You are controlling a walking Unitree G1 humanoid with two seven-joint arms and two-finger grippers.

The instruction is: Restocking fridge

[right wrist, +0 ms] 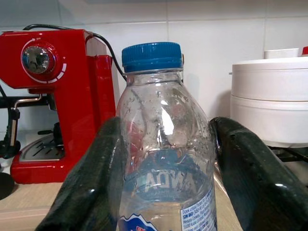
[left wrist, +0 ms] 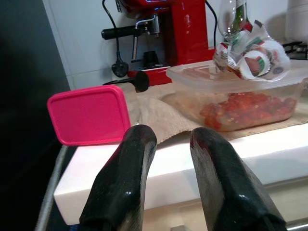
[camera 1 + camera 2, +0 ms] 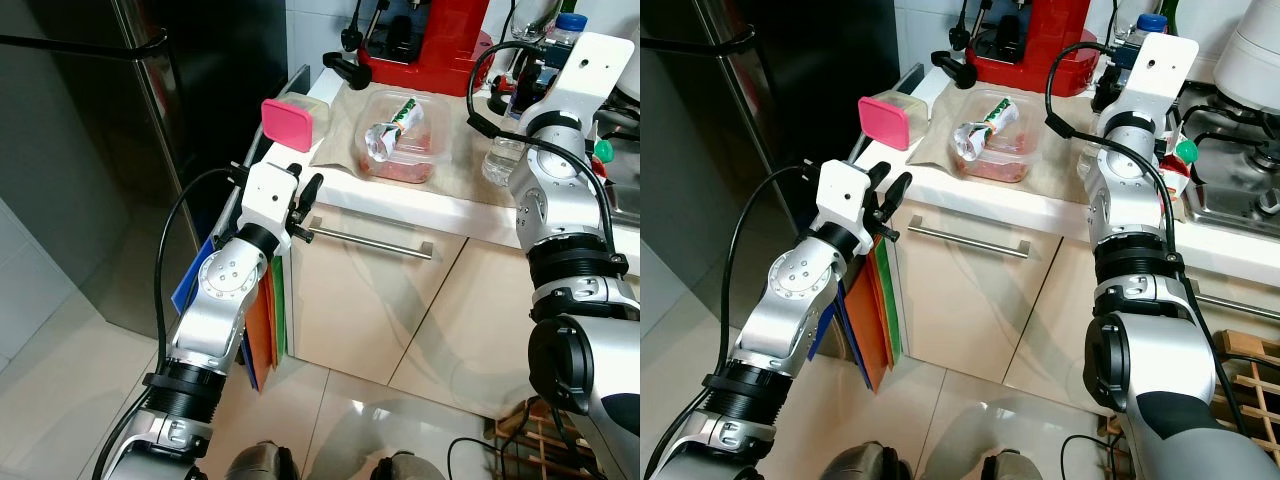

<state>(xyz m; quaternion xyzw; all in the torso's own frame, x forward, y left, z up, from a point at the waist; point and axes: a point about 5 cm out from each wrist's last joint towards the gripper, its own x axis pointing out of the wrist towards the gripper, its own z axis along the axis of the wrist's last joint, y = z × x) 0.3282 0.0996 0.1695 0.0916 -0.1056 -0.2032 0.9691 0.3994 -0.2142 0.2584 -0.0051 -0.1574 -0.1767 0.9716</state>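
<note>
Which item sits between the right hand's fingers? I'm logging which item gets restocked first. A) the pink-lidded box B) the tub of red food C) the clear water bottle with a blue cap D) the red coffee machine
C: in the right wrist view the water bottle with its blue cap stands between the two black fingers of the right hand, with the red coffee machine behind it.

- I stand in a home kitchen: a red espresso machine (image 1: pixel 53 96) sits against the white tiled wall (image 1: pixel 216 43).
- Cream cabinets with a steel handle (image 3: pixel 370 243) run under the tabletop (image 3: pixel 400 195).
- A dark steel fridge (image 3: pixel 130 120) rises on my left.
</note>
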